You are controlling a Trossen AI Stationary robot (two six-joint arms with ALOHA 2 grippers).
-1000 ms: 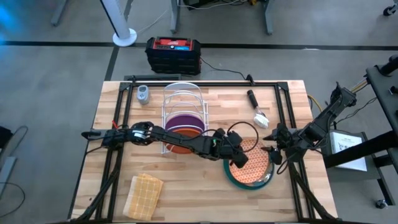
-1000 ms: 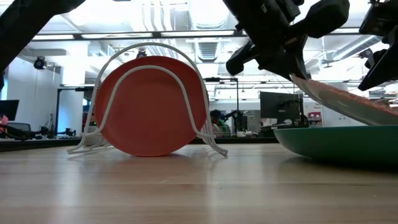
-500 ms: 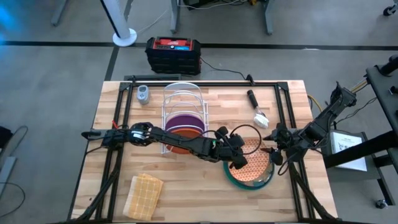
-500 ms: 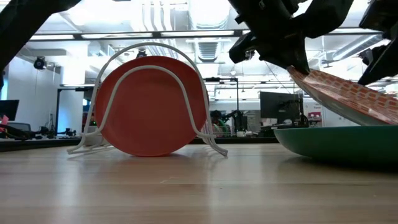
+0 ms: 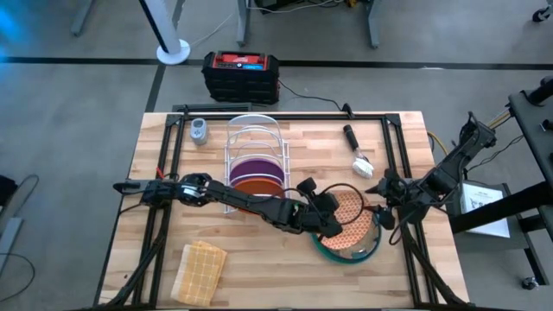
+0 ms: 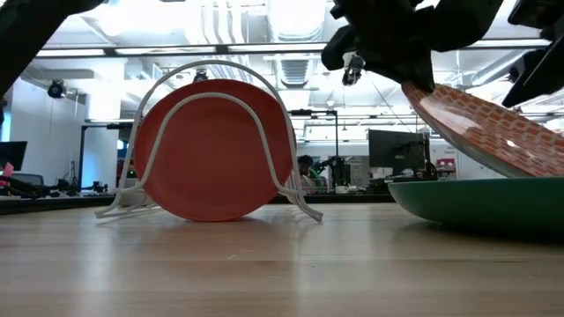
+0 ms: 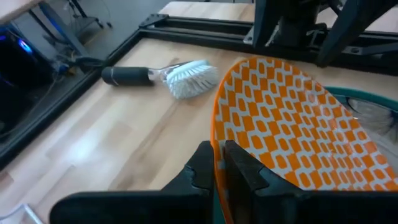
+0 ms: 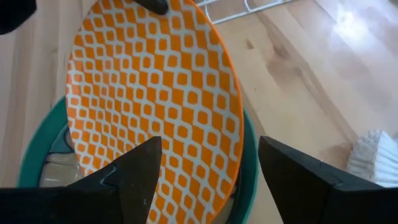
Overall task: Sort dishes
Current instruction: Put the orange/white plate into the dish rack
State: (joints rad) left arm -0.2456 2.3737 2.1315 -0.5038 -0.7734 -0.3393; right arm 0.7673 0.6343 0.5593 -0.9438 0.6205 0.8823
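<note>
Orange-patterned plate (image 5: 352, 226), tilted over the teal-green plate (image 5: 373, 248) near the desk's right edge, is pinched at its rim by the left gripper (image 7: 219, 167); rigid, glazed, likely slippery and breakable, so grip the rim; right gripper (image 5: 380, 213) waits alongside, fingers spread.

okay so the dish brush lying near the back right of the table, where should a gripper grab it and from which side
Take the dish brush by its dark handle, coming straight down from above. It lies flat on the table with open wood around it, and the handle is a slim straight bar that two fingers could close across. The white bristle head is soft and wider, so it would likely give a poorer hold.
</note>
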